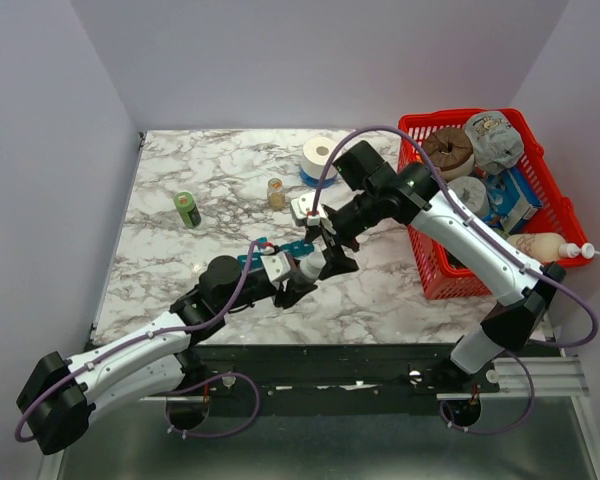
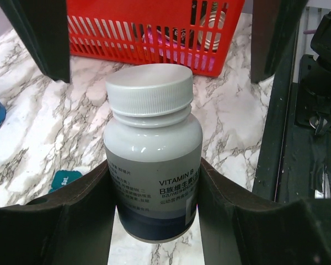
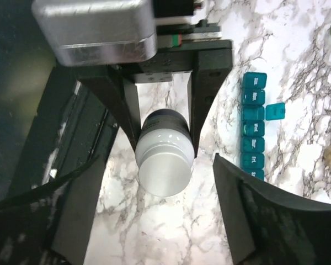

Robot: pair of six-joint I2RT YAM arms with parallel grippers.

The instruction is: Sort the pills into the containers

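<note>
A white-capped vitamin bottle (image 2: pixel 153 160) is clamped by its body between my left gripper's (image 2: pixel 151 185) fingers (image 3: pixel 205 105), held over the marble table. My right gripper (image 3: pixel 158 165) is open at the cap (image 3: pixel 164 171); its fingers (image 3: pixel 248 210) stand clear on both sides. In the top view the two grippers (image 1: pixel 298 275) (image 1: pixel 330 248) meet at the table's middle around the bottle (image 1: pixel 311 265). The teal containers strip (image 3: pixel 254 132) lies just beside them, with one lid (image 3: pixel 276 112) flipped open. No pills show in any view.
A red mesh basket (image 1: pixel 430 270) full of items stands at the right. A small amber jar (image 1: pixel 276 192), a green can (image 1: pixel 187 209) and a white tape roll (image 1: pixel 320 155) stand toward the back. The table's front edge (image 1: pixel 360 345) runs just before the arm bases.
</note>
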